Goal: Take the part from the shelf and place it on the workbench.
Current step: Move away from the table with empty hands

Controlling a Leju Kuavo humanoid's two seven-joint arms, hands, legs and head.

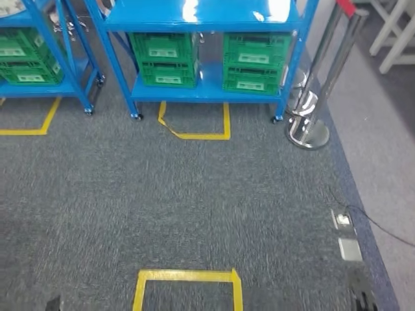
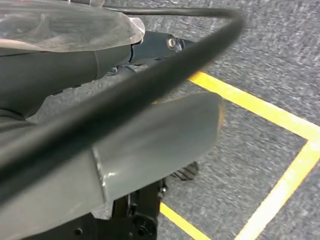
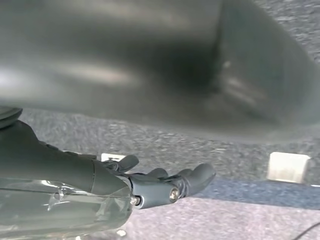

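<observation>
Head view: blue shelf (image 1: pixel 205 91) with green crates (image 1: pixel 166 59) stands well ahead across carpet; right hand (image 3: pixel 166 186) hangs, fingers loosely apart, empty; left hand (image 2: pixel 151 47) fingers' state unreadable.

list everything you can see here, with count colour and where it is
blue metal shelf units: two, blue, across the far side of the floor
green slatted plastic crates: about six seen, green, on the lower shelves
yellow tape floor outlines: three seen, yellow, on the grey carpet
chrome barrier posts: two, silver, right of the shelves
floor socket plates: two, pale grey, at the carpet's right edge, a black cable beside them
right hand: one, dark grey, fingers stretched out, holding nothing, over the floor
left hand: one, dark grey, mostly hidden, over the yellow tape
</observation>
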